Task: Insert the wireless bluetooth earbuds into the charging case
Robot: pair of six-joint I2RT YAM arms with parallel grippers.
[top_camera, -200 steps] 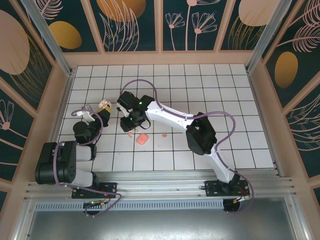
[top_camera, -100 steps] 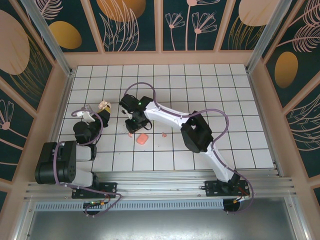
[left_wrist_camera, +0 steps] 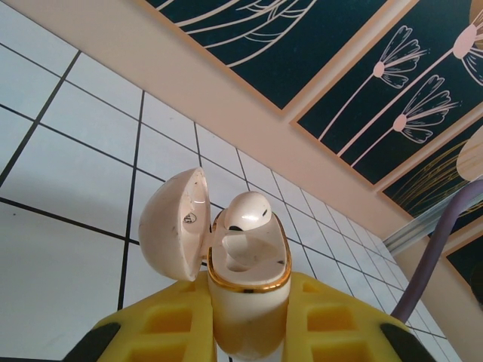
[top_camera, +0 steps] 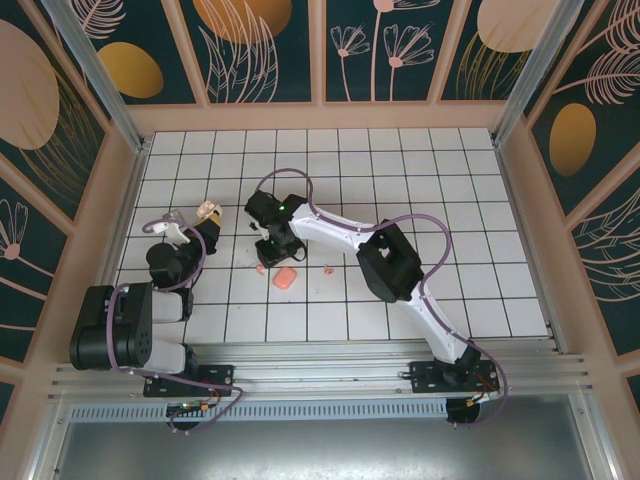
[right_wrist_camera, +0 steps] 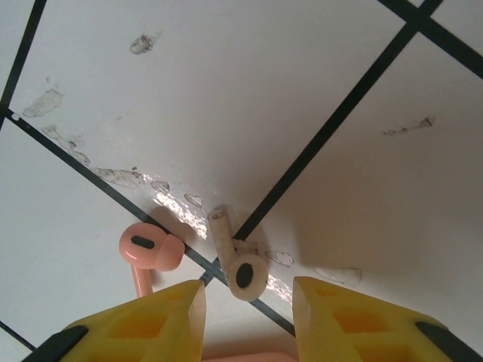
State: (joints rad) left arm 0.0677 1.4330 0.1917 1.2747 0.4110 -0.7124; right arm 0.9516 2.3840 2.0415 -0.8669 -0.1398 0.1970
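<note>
White tiles ruled in black carry the whole job in the top view. Take the salmon-pink block (top_camera: pixel 285 278) as marker. The earbuds (top_camera: pixel 262 268) lie just to its left, a touch farther from the arm bases, and the right gripper (top_camera: pixel 268 253) hangs over them. Well to the left of the block, the left gripper (top_camera: pixel 206 224) holds up the charging case (top_camera: pixel 208 210). A small pink piece (top_camera: pixel 328 268) lies to the block's right; what it is I cannot tell. The tiled table (top_camera: pixel 420 170) is fenced by peach-framed walls (top_camera: pixel 270 50) of dark teal, painted with leaves and gold discs.

Left wrist view: the yellow fingers (left_wrist_camera: pixel 162 328) are clamped on the case's gold-rimmed body, and its lid (left_wrist_camera: pixel 170 234) is swung open to one side. A rounded pale shape rises from the mouth. It is probably one bud already seated, though I cannot be sure. Behind run tiles, peach skirting and flower panels.

Right wrist view: the jaws stand apart with nothing between them, and the block's edge shows low down between the fingers. Just beyond the block a white bud (right_wrist_camera: pixel 240 268) lies on a grout line, with a pink bud (right_wrist_camera: pixel 151 250) to its left, near but apart. I judge the step in hand to be the pick. The next move calls for straddling the white bud alone, closing, then carrying it to the open case. The tile here is smudged and scuffed.
</note>
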